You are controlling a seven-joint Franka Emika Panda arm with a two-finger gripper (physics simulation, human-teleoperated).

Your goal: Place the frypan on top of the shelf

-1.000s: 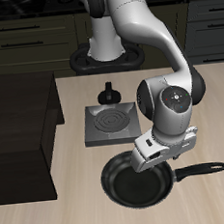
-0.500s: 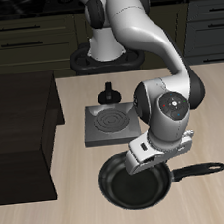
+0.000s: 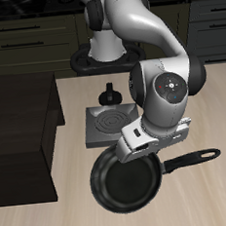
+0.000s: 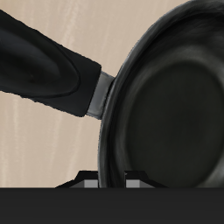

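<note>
The frypan [image 3: 125,182], round, black and glossy-rimmed, hangs above the table near the front edge, its long handle [image 3: 193,159] pointing away from the shelf. My gripper [image 3: 148,153] is shut on the pan's rim just beside the handle's root. In the wrist view the pan [image 4: 175,105] and its handle [image 4: 44,66] fill the frame, and the rim runs between my fingertips [image 4: 87,182]. The shelf [image 3: 21,104], a large dark boxy cabinet with a flat top, stands at the table's edge, apart from the pan.
A square grey stove plate with a spiral burner [image 3: 106,125] lies behind the pan. A small black knob [image 3: 110,92] stands behind the plate. Dark drawer cabinets [image 3: 20,41] line the back wall.
The gripper has risen and moved toward the shelf with the frypan in it. The pan looks larger and sits nearer the shelf than before.
</note>
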